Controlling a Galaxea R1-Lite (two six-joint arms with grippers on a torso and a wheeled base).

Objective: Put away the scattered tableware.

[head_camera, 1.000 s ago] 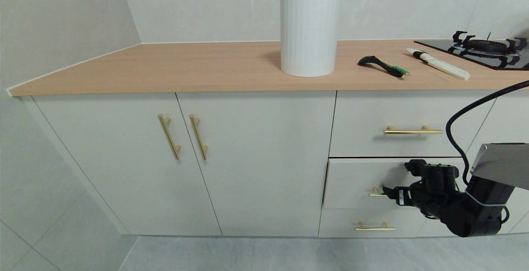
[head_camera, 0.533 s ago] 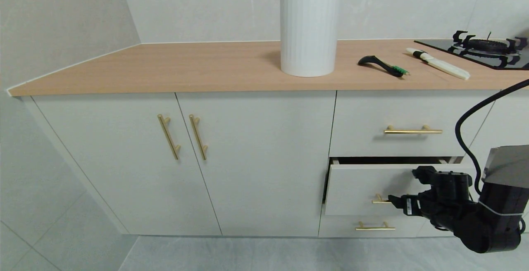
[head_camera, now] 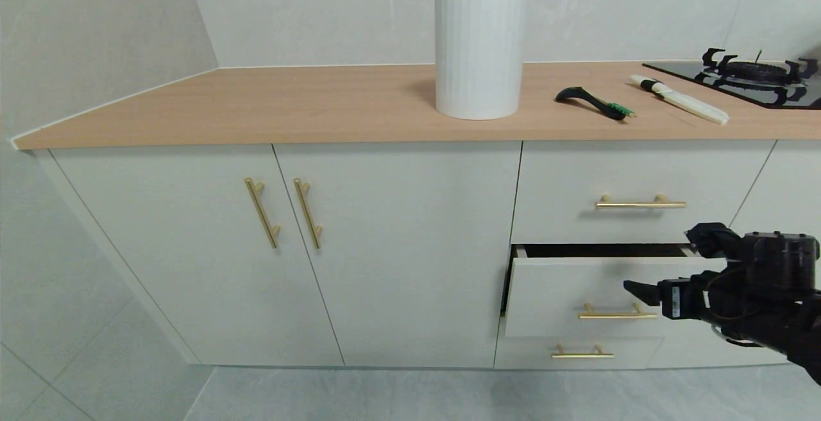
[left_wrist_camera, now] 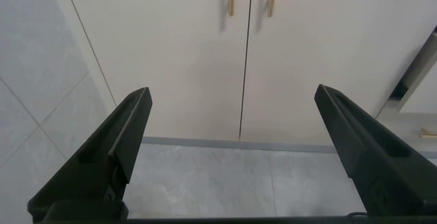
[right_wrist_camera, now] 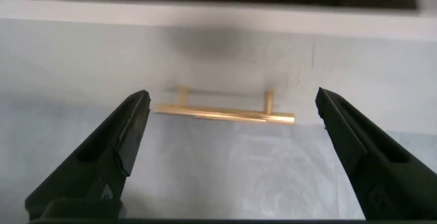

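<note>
A black-handled tool with a green head (head_camera: 593, 102) and a white knife with a black band (head_camera: 680, 98) lie on the wooden counter (head_camera: 288, 103), right of a tall white ribbed container (head_camera: 481, 45). Below them the middle drawer (head_camera: 551, 292) stands pulled out a little, showing a dark gap above its front. My right gripper (head_camera: 657, 260) hangs open in front of that drawer, just right of its gold handle (head_camera: 617, 313) and apart from it. In the right wrist view the handle (right_wrist_camera: 225, 115) lies beyond the open right gripper (right_wrist_camera: 230, 101). The left gripper (left_wrist_camera: 232, 94) is open, low before the cabinet doors.
A black gas hob (head_camera: 750, 74) sits at the counter's far right. The top drawer (head_camera: 641, 190) and bottom drawer (head_camera: 577, 352) are closed, as are the two cabinet doors (head_camera: 282, 241) on the left. Grey tiled floor (head_camera: 385, 395) lies below.
The right gripper pulled the middle drawer out by its handle, then let go and drew back to the right. The tools on the counter have not moved.
</note>
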